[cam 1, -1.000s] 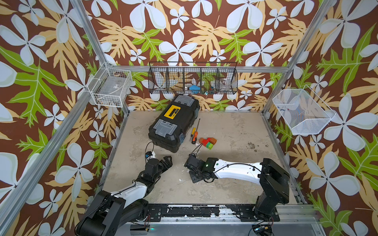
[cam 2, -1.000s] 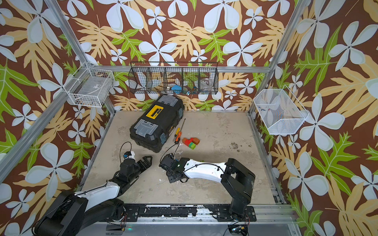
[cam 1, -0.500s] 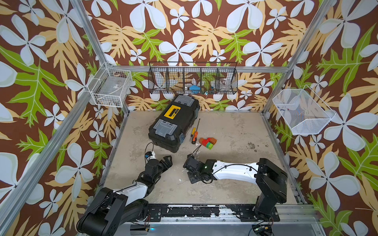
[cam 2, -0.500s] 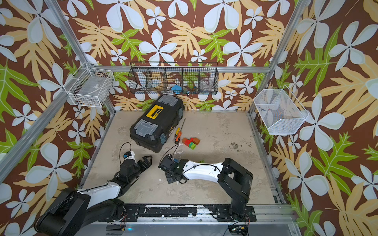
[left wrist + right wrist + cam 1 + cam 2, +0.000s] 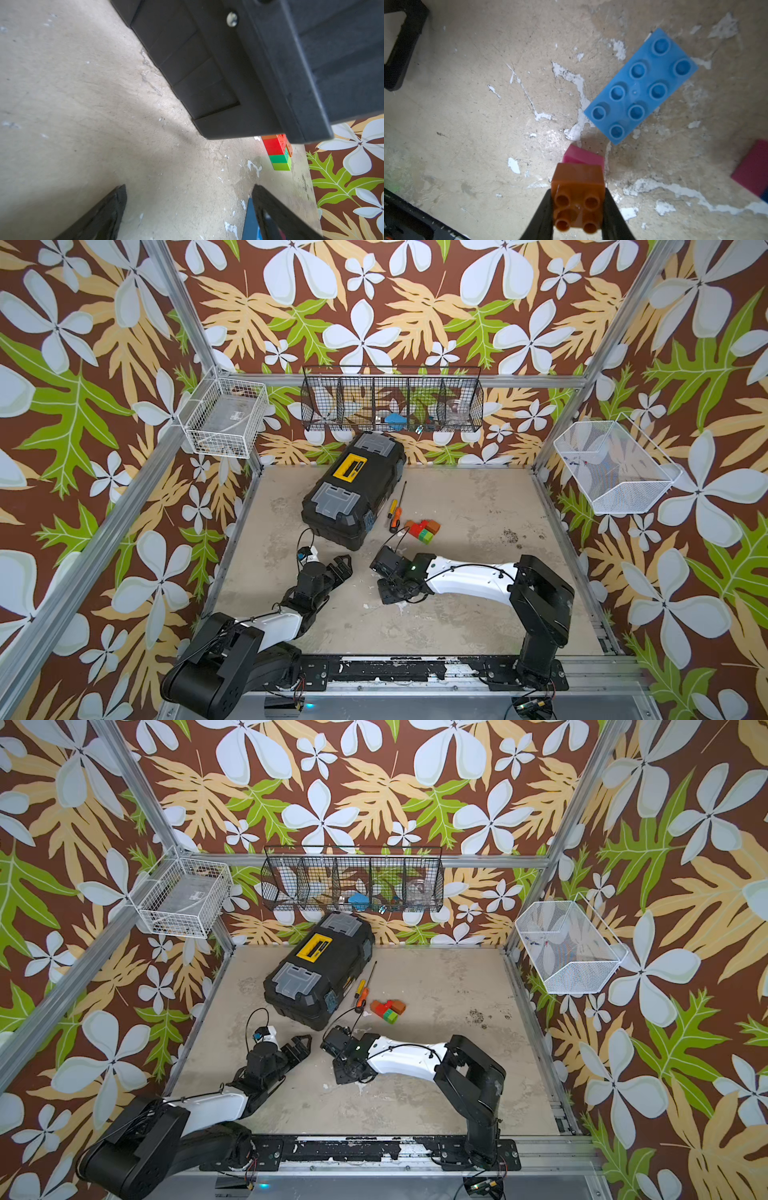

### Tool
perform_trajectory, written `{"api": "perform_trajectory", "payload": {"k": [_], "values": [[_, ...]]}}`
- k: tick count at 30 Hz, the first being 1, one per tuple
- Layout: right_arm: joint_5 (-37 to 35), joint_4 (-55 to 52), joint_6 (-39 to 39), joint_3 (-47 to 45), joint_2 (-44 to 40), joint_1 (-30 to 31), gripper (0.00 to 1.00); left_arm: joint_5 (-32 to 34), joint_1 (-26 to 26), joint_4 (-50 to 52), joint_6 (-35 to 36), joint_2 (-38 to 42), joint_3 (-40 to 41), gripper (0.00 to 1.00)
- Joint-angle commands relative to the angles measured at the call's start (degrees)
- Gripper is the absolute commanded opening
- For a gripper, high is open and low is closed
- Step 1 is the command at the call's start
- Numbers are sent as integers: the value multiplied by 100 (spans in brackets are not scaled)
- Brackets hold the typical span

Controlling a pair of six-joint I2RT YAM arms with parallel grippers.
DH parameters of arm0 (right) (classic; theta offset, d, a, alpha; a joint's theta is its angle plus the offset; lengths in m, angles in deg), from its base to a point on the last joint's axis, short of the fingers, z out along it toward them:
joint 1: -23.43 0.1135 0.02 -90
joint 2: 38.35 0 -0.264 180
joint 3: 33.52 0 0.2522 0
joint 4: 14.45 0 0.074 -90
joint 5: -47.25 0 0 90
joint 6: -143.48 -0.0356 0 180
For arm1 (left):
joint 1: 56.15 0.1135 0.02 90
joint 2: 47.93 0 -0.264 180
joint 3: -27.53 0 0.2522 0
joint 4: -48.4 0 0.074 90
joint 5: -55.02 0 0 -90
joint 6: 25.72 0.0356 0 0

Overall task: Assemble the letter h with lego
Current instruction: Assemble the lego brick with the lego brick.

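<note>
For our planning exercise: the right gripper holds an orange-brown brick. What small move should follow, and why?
Probably lower the orange-brown brick onto the pink brick: the right gripper is shut on it, and the pink one shows just beyond it.

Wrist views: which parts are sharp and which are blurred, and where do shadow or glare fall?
Left wrist view: the near black toolbox is soft and shades the table; the brick stack is crisper. Right wrist view: the blue brick is sharp; glare lies beside the pink brick, shadow between the two.
</note>
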Motion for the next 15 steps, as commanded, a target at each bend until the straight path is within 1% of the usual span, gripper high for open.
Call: {"api": "perform_trajectory", "payload": {"k": [1,4,8,12,15], "values": [[351,-510,-328,22,238,-19,25,85,-20,575,-204,-100,142,96],[172,-688,-497,81,295,-18,25,-10,-19,584,-102,-290,0,96],[-333,-1308,-907,174,423,-18,26,-124,-19,613,-44,-514,-130,96],[-143,-1346,-931,299,493,-27,27,-251,-19,526,-62,-715,-194,96],[-139,-1342,-982,458,471,-33,28,-518,-19,607,25,-701,-302,97]]}}
